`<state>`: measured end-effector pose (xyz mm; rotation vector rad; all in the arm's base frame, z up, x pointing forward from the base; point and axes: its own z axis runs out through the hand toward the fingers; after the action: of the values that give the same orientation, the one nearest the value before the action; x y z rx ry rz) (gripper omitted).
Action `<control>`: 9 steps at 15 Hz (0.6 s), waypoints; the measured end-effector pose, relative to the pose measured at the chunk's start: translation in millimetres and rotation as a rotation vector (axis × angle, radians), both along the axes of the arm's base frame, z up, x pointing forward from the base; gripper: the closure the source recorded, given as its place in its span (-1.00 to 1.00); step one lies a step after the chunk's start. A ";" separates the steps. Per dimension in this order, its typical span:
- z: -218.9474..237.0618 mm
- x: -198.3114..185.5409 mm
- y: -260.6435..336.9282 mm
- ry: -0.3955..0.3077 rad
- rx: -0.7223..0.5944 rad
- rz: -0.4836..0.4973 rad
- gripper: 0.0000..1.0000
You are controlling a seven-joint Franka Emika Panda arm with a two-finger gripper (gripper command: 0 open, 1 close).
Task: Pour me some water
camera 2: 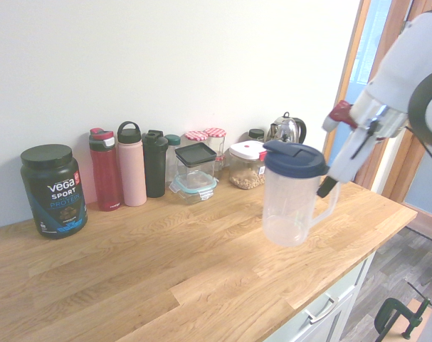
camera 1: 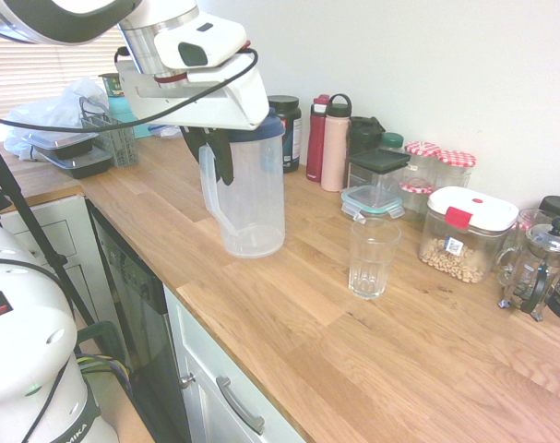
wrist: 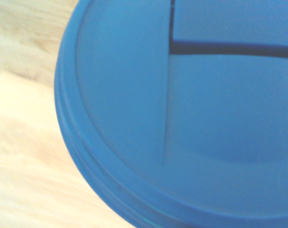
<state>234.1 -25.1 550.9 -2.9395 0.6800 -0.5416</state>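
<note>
White glossy arm comes in from top left in first exterior view, gripper [camera 1: 220,152] with dark fingers clamped on the jug [camera 1: 252,198] handle, a pale translucent loop on the jug's left side. Jug is tall, frosted plastic, slightly tapered, dark blue round lid [wrist: 181,118] with a hinged flap seam; it looks lifted just clear of the worktop [camera 1: 335,351], upright or nearly so. Water [camera 2: 287,231] barely shows, at most a thin clear layer at the jug's base; level hard to tell. Worktop is warm oak-look planks, matte, visible grain.

Right of jug: ribbed clear glass [camera 1: 373,258], faceted sides, standing apart from the jug. Behind along the wall: black round protein tub [camera 2: 53,190], red bottle [camera 1: 316,138], pink matte bottle [camera 1: 335,143] with black loop cap, square clear box with black lid [camera 1: 377,175], jars with red gingham lids [camera 1: 441,161], clear rounded container [camera 1: 466,231] with white lid and red clip holding tan nuts, glass French press [camera 1: 538,268] with chrome frame at far right

Wrist view is filled with smooth blue lid, blurred wood beside
</note>
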 end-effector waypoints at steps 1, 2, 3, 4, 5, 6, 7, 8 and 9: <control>1.8 -4.2 -15.7 0.006 -0.005 0.022 1.00; 1.3 -6.0 -29.4 0.015 -0.011 0.039 1.00; -1.3 -7.6 -43.7 0.034 -0.024 0.059 1.00; -0.6 -9.9 -59.8 0.061 -0.048 0.082 1.00; 1.5 -12.2 -80.1 0.090 -0.075 0.110 1.00; 1.7 -14.7 -101.3 0.124 -0.104 0.149 1.00; 1.2 -17.4 -124.3 0.166 -0.134 0.191 1.00; 1.8 -18.4 -147.5 0.206 -0.168 0.226 1.00; 2.2 -16.4 -169.6 0.247 -0.204 0.256 1.00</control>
<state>217.8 -194.7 553.0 -3.2509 0.2690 -0.2391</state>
